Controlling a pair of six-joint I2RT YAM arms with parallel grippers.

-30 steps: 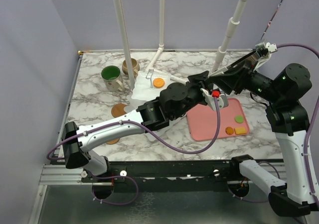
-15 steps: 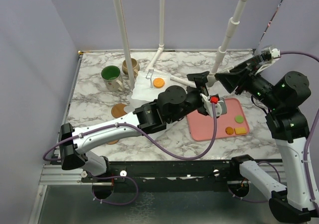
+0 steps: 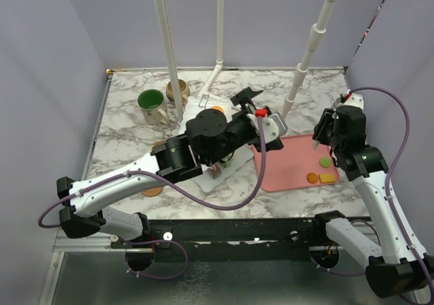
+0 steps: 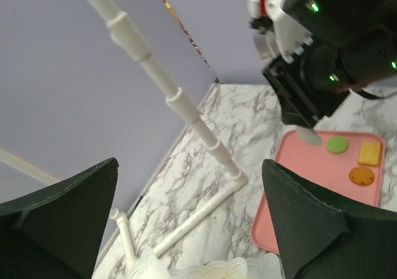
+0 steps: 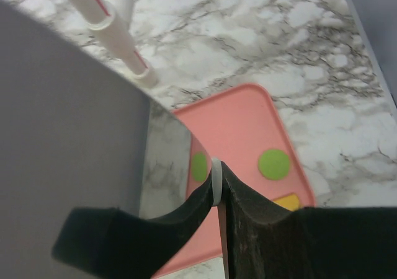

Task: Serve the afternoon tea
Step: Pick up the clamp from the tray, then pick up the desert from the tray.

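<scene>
though the left fingers [image 4: 310, 223] gape wide beside the tiered stand [image 3: 195, 108], the right fingers [image 5: 260, 223], pinched on a thin white piece [image 5: 216, 181], hover just upper left of the green pastry [image 3: 325, 161] on the pink tray [image 3: 285, 169].

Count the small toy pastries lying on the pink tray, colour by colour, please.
Green round pastry: 1
Orange round pastry: 1
Yellow square pastry: 1
Total on the pink tray: 3

The worktop [image 3: 129, 135] looks like polished marble; the pink tray [image 3: 291, 169], the white pipes [image 3: 165, 41] and the tiered stand [image 3: 192, 112] look like smooth plastic.
</scene>
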